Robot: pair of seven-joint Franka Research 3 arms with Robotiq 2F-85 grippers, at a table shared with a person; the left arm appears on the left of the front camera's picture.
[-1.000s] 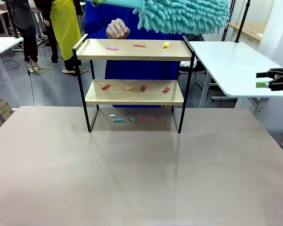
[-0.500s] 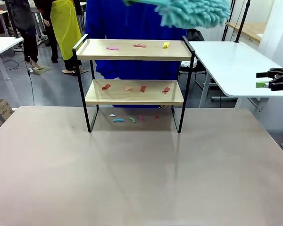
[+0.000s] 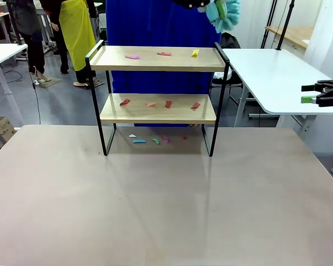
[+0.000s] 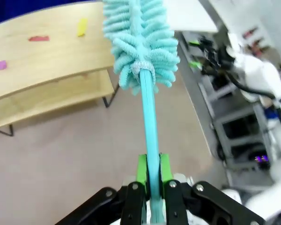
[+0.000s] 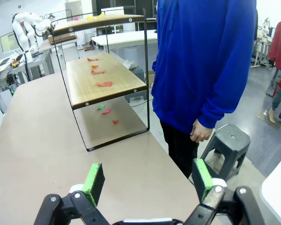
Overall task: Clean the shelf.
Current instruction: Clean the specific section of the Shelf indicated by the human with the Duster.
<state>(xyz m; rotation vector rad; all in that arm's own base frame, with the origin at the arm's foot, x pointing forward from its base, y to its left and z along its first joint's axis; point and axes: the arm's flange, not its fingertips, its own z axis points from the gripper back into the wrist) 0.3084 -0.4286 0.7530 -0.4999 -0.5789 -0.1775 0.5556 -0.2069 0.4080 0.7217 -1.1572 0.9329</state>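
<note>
A: State of left gripper (image 4: pixel 150 169)?
B: Clamped tight on the teal handle of the duster (image 4: pixel 141 44), one of the green pads (image 4: pixel 141 168) on each side, low on the stick. Gripped that far down for reach, probably: fluffy head well out in front, handle in line with the fingers.
A: Duster where?
B: Raised high above the right end of the shelf (image 3: pixel 116 57), clear of both boards, touching nothing. Looks like a lift ahead of a sweep, not the sweep itself.
A: And right gripper (image 5: pixel 145 180)?
B: Spread wide, empty. Parked off to the right, well apart from the shelf, likely to keep out of the duster's path.
A: Shelf position?
B: Upright at the far middle of the table (image 3: pixel 155 210), just in front of the person in blue (image 3: pixel 155 22) at the far side. Open front toward the near side, so reachable from there.
A: Dirt?
B: Coloured paper scraps (image 3: pixel 132 56) on the top board, more on the lower board, a few on the table underneath. None swept off yet. Barely begun, judging by that.
</note>
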